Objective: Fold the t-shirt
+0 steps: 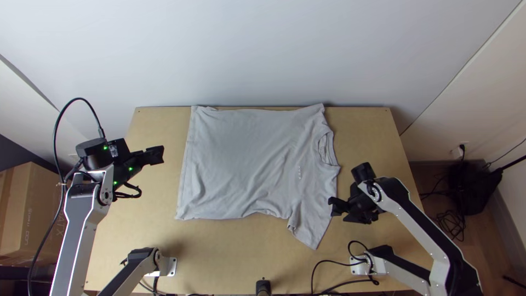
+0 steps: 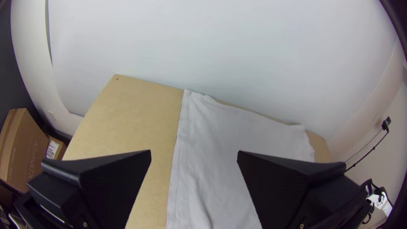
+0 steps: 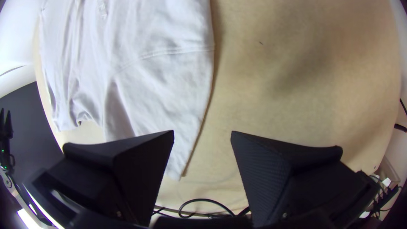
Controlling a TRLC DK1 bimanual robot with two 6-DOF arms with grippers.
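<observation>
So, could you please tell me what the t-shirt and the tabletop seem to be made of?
The t-shirt looks like soft matte knit, probably cotton, going by its small wrinkles and stitched seams. The tabletop looks like smooth pale wood or fibreboard, going by its even tan surface; I can't tell which.

In the top view, lettering [image 1: 29,218] marks the cardboard box [image 1: 41,189] toward half past eight, and print [image 1: 299,172] (tiny stuff) the t-shirt [image 1: 241,159], toward its three o'clock.
</observation>
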